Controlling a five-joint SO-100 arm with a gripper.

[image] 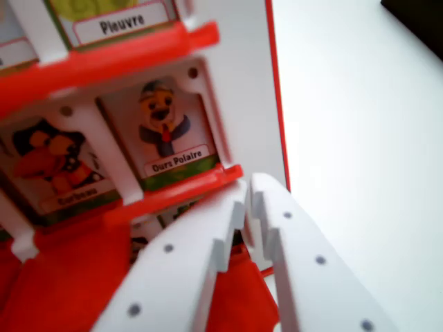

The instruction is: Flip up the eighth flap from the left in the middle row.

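Note:
A red game board (76,277) with white-framed picture flaps fills the wrist view's left. The rightmost flap in the middle of the picture, labelled "Ours Polaire" (169,131), is folded down and shows a bear in a cap. To its left is the "Corbeau" flap (55,166). Above them is the "Pieuvre" flap (118,21). My white gripper (247,197) comes up from the bottom. Its tips sit just below the red bar under the "Ours Polaire" flap, at the board's right end. The jaws are together with only a thin slit and nothing visible between them. A lower flap (147,232) is mostly hidden behind the fingers.
The board's white side panel with its red edge (277,104) runs down the middle of the picture. Right of it lies a white tabletop (360,152). A dark object (419,17) sits in the top right corner.

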